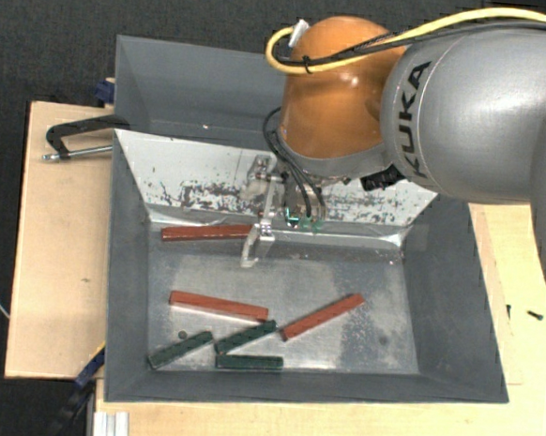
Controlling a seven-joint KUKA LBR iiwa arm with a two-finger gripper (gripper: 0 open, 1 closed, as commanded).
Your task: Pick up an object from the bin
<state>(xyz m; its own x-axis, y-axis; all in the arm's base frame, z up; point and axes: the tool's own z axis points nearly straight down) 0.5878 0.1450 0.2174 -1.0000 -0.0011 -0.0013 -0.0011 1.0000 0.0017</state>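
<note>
Three green sticks, three red sticks — loose in bin

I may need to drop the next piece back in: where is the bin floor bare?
Bare bin floor right of the slanted red flat stick, up to the right wall; also a strip between the rear red stick and the front red stick. Crowded front-left: three dark green sticks.

Grey arm, orange wrist cover

"KUKA" on the grey arm
</note>
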